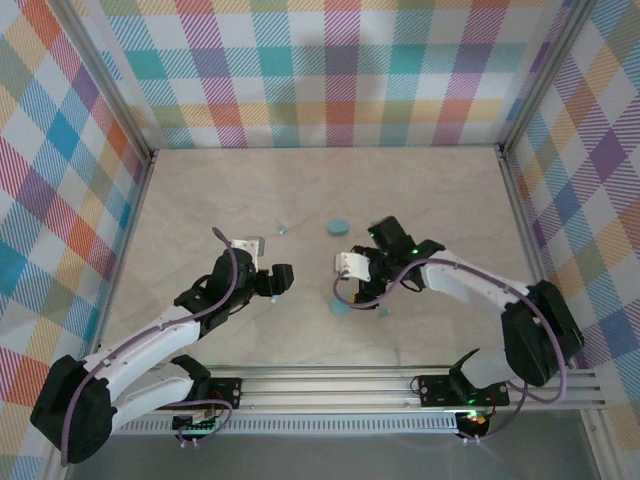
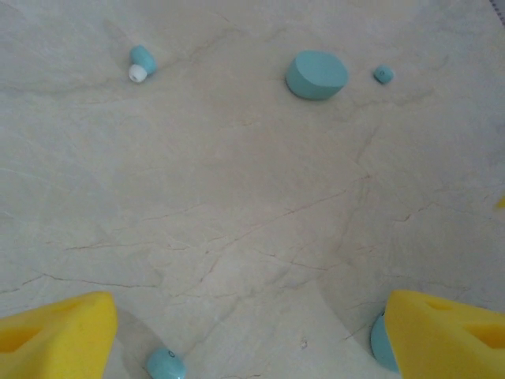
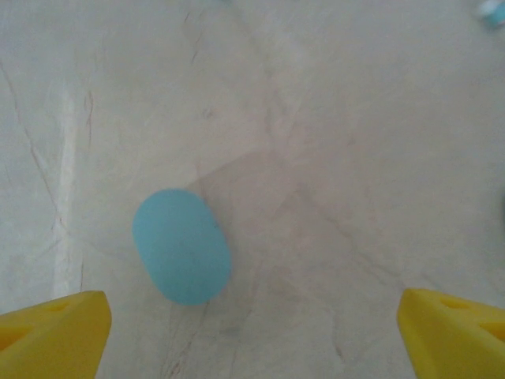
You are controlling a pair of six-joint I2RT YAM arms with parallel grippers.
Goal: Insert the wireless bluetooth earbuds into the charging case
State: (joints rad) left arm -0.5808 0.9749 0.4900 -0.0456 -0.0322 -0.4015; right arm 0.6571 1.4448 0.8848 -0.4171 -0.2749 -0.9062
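One rounded teal charging case [image 1: 338, 228] lies mid-table, a second one [image 1: 340, 305] nearer the arms. In the left wrist view the far case [image 2: 316, 74] has an earbud with a white tip [image 2: 140, 63] to its left and a tiny earbud [image 2: 383, 74] to its right. Another earbud [image 2: 166, 365] lies close by my left finger. My left gripper [image 2: 251, 316] is open over bare table. My right gripper [image 3: 252, 316] is open too, and the near case [image 3: 181, 245] lies flat ahead, left of centre. Seen from above, the left gripper [image 1: 278, 280] and right gripper [image 1: 348, 268] face each other.
A teal rounded shape [image 2: 379, 343] peeks out behind my left gripper's right finger. A small earbud [image 1: 383, 310] sits beside the near case under the right arm. Checked walls [image 1: 320, 70] close in the beige table on three sides.
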